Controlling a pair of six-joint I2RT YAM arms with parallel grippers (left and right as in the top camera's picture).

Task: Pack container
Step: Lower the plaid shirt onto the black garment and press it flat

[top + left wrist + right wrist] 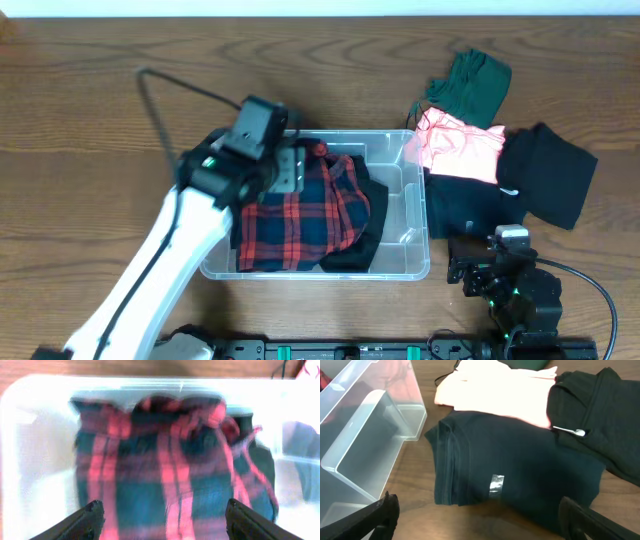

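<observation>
— Container (405,205)?
— Mid-worktop (80,100), closer to the near edge. Holding a red-and-navy plaid shirt (305,215) on top of a black garment (365,245).
— Left tool (167,525)?
— Over the plaid shirt, above the container's left half. Fingers apart, gripping nothing.
— Right tool (480,522)?
— By the near edge, right of the container. Wide apart, empty, facing a folded dark garment (510,470).
— Further right?
— Pink garment (460,150), dark green garment (470,85) beyond it, toward the far edge.

Clear glossy plastic container (415,250); plaid cloth (300,215), perhaps flannel; matt wood-grain table (80,100).
</observation>
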